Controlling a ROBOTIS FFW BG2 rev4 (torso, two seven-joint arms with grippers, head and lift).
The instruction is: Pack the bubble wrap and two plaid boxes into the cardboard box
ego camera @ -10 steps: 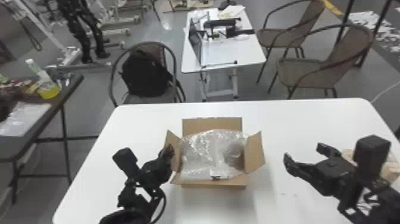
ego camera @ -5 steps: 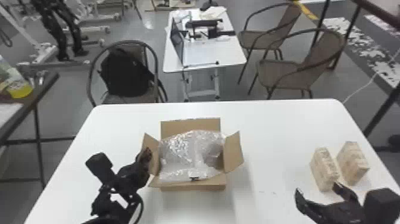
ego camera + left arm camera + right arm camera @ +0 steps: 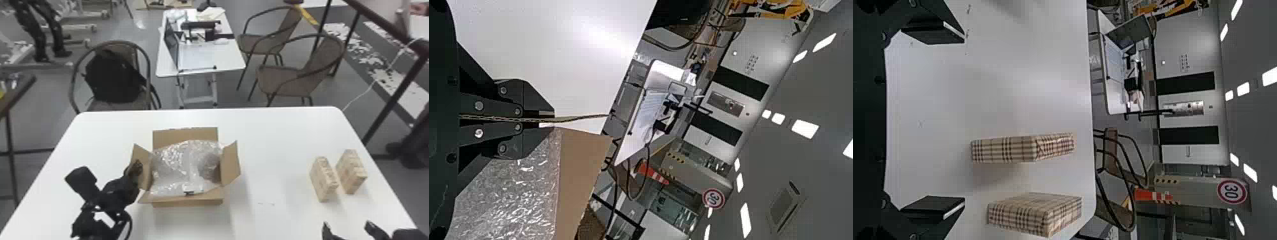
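Two plaid boxes, one (image 3: 323,180) and the other (image 3: 351,170), stand on the white table (image 3: 271,134) in the head view, a narrow gap between them, at 3 o'clock from the open cardboard box (image 3: 186,201). The clear bubble wrap (image 3: 178,166) is inside the cardboard box, bulging up among its raised flaps. The left gripper (image 3: 137,167) is at the 9 o'clock flap (image 3: 145,178), and the right gripper (image 3: 347,226) is between 3 and 4 o'clock from the cardboard box.

In the left wrist view, the left gripper (image 3: 554,117) has its fingers pressed together on the thin flap, with the bubble wrap just beside them.

In the right wrist view, the right gripper's fingers (image 3: 935,32) are wide apart, with bare table between them; both plaid boxes, beige with dark checks, sit beyond the fingertips.
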